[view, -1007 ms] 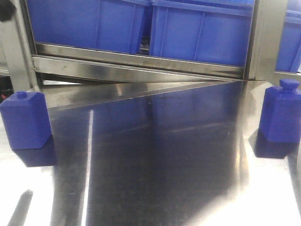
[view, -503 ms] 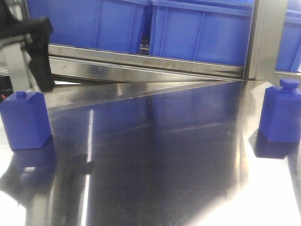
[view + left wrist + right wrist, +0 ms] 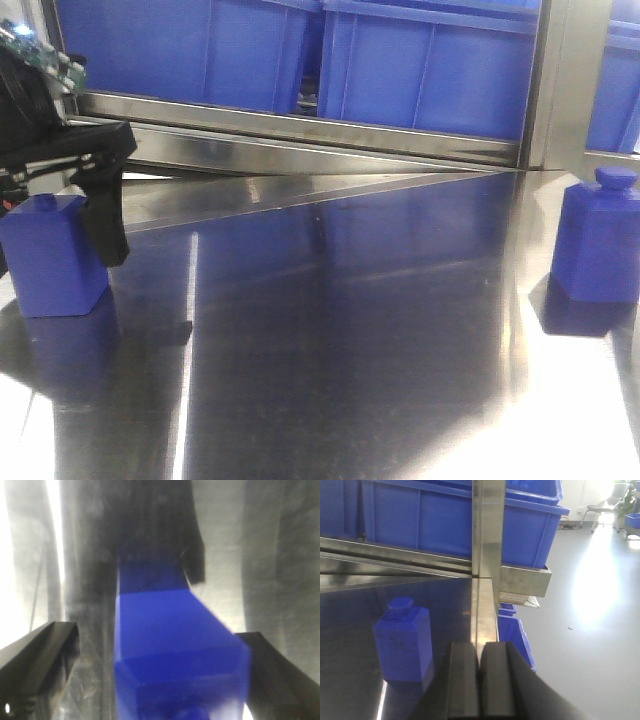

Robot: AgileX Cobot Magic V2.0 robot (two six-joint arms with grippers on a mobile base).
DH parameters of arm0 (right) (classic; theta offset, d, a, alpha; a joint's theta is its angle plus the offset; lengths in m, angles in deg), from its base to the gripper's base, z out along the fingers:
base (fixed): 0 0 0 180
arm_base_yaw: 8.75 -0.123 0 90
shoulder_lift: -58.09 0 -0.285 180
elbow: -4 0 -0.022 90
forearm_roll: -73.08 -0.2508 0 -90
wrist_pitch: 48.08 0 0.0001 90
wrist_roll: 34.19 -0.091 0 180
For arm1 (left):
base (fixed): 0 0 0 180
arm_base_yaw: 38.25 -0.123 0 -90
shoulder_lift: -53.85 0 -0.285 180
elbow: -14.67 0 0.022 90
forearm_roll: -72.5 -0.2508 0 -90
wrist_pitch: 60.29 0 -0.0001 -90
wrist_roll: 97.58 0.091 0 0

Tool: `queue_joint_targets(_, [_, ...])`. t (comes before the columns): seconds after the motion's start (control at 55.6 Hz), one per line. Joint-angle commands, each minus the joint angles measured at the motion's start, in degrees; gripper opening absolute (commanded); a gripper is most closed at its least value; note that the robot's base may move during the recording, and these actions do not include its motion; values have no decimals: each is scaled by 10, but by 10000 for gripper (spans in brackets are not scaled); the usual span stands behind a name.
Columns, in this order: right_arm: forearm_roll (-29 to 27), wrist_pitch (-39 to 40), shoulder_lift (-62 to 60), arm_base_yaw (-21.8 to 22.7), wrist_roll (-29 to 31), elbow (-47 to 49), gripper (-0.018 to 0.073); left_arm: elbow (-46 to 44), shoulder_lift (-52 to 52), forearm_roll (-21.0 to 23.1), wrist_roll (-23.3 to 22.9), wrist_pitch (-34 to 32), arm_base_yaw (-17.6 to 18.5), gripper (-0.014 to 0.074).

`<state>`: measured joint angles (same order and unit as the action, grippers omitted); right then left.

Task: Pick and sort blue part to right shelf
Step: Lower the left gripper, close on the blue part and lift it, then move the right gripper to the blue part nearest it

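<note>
The blue part (image 3: 50,262) stands upright at the far left of the steel table, its small nub on top. My left gripper (image 3: 52,250) is open and straddles it, with one black finger (image 3: 105,225) on its right side. In the left wrist view the blue part (image 3: 170,645) fills the space between the two fingers (image 3: 42,655), with a gap on the left side. The right shelf (image 3: 300,125) with its blue bins (image 3: 430,70) runs along the back. My right gripper (image 3: 480,655) is shut on nothing, near the table's right edge.
A similar blue block with a wider cap (image 3: 598,240) stands at the table's right, also seen as a blue block (image 3: 402,637) left of my right gripper. A steel shelf post (image 3: 487,530) rises straight ahead of it. Grey floor (image 3: 590,610) lies beyond the table edge.
My left gripper has come into view from the upper left and lowered around the blue part. The part and the other block have not moved.
</note>
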<state>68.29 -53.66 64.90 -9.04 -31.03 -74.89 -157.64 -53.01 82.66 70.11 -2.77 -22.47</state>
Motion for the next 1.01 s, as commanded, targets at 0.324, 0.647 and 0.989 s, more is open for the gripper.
queue_joint_targets(0.324, [-1, 53, -6, 3, 1, 4, 58, -17, 21, 10, -7, 2, 4, 489])
queue_joint_targets(0.647, [-1, 61, -6, 3, 1, 4, 58, -63, 24, 10, -7, 37, 4, 281])
queue_joint_targets(0.989, [-1, 63, -6, 3, 1, 4, 58, -60, 150, -22, 33, 38, 4, 316])
